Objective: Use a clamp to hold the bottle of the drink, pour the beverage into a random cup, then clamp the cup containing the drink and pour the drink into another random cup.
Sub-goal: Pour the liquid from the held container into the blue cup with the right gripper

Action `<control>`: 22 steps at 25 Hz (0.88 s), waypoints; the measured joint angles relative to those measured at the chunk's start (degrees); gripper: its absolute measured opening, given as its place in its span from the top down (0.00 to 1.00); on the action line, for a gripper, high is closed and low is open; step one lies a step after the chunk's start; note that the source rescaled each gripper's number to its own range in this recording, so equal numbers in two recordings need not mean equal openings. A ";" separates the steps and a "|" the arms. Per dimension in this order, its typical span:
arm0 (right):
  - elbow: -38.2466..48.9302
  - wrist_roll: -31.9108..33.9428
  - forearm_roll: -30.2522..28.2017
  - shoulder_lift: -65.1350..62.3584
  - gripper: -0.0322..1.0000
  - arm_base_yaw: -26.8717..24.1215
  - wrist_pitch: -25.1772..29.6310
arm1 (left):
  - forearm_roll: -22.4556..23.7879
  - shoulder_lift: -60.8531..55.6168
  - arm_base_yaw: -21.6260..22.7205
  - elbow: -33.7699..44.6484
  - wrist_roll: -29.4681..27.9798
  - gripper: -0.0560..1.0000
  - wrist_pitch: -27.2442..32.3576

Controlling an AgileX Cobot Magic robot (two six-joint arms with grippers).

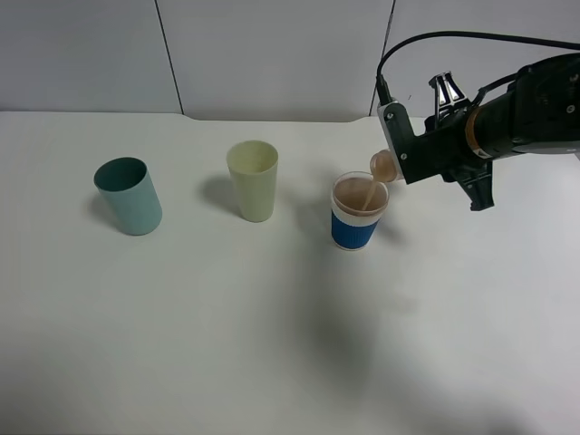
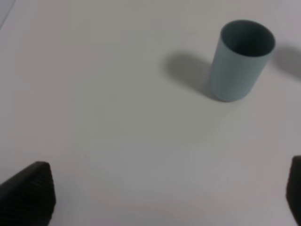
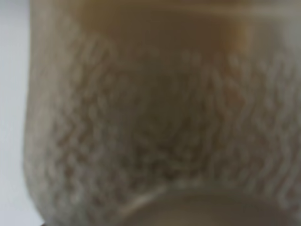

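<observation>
Mid-pour, by the look of it. In the upper right of the high view, right clamp (image 1: 400,154) clenched on the bottle of the drink (image 1: 382,166), seen in the right wrist view only as a blurred translucent wall (image 3: 150,122). Long axis of the bottle tipped close to level, neck pointing left and a little down, mouth just above and right of the rim of the blue-sleeved cup (image 1: 357,227) at centre right. Thin stream of beverage (image 1: 369,193) slanting from neck into that cup, with brown-pink liquid already showing inside.

For the coming move, probably righting the bottle and then gripping the filled cup: directly below and left of the right jaws, upright on the table (image 1: 290,344), far nearer to the right arm. Pale yellow-green cup (image 1: 253,179) in between, upper centre. Teal cup (image 1: 129,195) well apart at the left edge, upright too. Left clamp (image 2: 164,195) released, jaws spread wide, hanging over bare table with only the teal cup (image 2: 241,60) ahead of it; out of sight in the high view
</observation>
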 joint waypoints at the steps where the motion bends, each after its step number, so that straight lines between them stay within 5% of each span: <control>1: 0.00 -0.26 -0.05 0.00 0.95 0.00 0.06 | 0.00 0.00 0.00 0.00 0.00 0.00 0.00; 22: 0.00 -0.57 -1.38 0.00 0.95 0.11 2.95 | 0.00 0.00 0.00 0.00 0.00 0.00 0.00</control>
